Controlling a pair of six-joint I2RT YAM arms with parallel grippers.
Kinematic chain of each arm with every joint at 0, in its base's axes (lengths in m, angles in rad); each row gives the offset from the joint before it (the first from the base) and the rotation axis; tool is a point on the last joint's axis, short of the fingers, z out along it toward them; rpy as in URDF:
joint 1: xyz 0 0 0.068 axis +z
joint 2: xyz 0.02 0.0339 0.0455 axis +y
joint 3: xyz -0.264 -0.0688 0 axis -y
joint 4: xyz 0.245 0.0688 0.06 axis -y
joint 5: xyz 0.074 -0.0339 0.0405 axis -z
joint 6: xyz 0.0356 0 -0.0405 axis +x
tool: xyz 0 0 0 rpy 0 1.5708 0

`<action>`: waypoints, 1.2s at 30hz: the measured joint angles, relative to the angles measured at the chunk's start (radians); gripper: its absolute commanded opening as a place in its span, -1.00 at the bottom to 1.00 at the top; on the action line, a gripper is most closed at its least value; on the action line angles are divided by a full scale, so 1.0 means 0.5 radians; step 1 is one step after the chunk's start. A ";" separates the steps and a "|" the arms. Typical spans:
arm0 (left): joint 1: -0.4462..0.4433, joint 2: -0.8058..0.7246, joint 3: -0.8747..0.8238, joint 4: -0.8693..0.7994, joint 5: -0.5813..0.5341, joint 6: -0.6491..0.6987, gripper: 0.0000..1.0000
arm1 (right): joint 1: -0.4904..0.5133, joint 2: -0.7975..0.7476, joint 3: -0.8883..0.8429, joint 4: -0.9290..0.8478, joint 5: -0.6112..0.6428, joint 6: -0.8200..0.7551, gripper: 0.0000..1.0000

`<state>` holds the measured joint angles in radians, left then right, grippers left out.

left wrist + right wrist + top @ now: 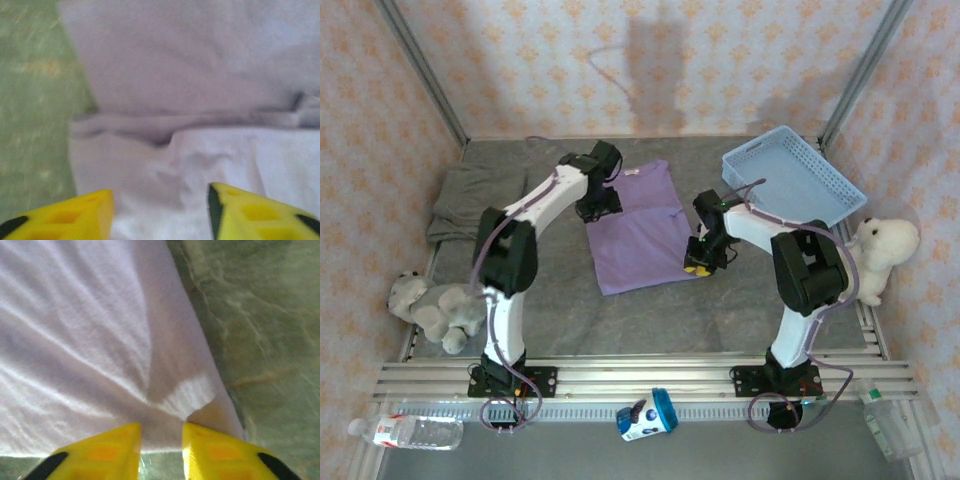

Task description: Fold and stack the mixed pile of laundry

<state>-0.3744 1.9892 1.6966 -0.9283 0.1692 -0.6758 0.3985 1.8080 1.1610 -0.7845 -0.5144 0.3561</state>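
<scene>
The lavender T-shirt lies folded flat on the grey table mat in the middle. A grey-olive garment rests apart at the back left. My left gripper hovers over the shirt's upper left edge. In the left wrist view the left gripper is open, its yellow fingers wide apart above a fold of lavender cloth. My right gripper sits at the shirt's lower right corner. In the right wrist view the right gripper is open, its jaws slightly apart, and the shirt corner lies loose between them.
A light blue lattice basket stands tilted at the back right. A white plush toy sits at the right edge, grey and white plush toys at the left. A bottle and a cup lie on the near rail.
</scene>
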 measured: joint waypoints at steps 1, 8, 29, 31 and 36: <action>-0.011 -0.147 -0.148 0.031 0.031 -0.033 0.19 | 0.000 -0.033 0.000 -0.013 0.008 0.005 -0.11; -0.117 -0.578 -0.883 0.246 0.137 -0.344 0.21 | 0.000 -0.133 0.009 -0.047 0.092 0.006 0.12; -0.475 -1.073 -1.686 0.649 -0.031 -1.274 0.34 | 0.033 -0.040 -0.143 0.250 0.191 0.136 -1.00; -0.507 -1.073 -1.696 0.674 -0.042 -1.335 0.32 | 0.035 -0.063 -0.179 0.298 0.168 0.147 -1.00; -0.566 -1.053 -1.698 0.729 -0.080 -1.478 0.11 | 0.036 -0.118 -0.255 0.378 0.133 0.179 -1.00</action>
<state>-0.6575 1.4628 0.8478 -0.5636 0.1291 -1.4147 0.4164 1.7489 1.0336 -0.5953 -0.4480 0.4454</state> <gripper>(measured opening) 0.604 0.048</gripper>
